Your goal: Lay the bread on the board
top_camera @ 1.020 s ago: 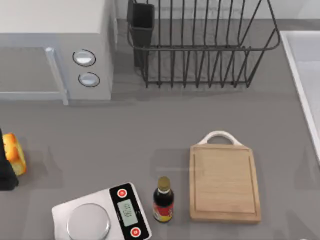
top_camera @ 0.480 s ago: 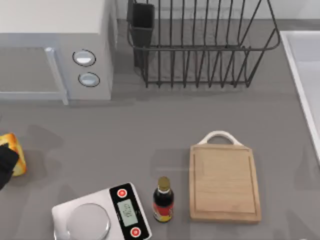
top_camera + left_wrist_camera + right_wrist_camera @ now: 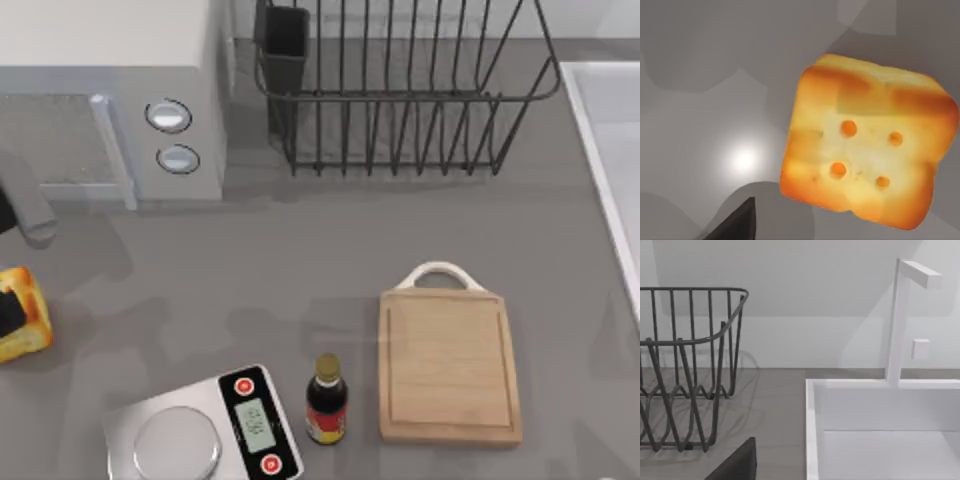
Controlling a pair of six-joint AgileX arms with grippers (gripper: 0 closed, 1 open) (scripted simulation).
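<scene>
Top view: left claw (image 3: 8, 312) over bread (image 3: 24, 318), spread not discernible, far left of board (image 3: 449, 365); grasp step, next needs closing and lifting.

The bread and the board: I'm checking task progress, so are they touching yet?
Apart. The top view shows the bread at the table's left edge and the board far to the right, with the scale and a bottle between them.

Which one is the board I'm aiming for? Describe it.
Start at the wire dish rack at the table's back, then come forward: the board lies flat, right of the sauce bottle. Unlike the silver-and-black scale, it is pale wood with a white loop handle.
</scene>
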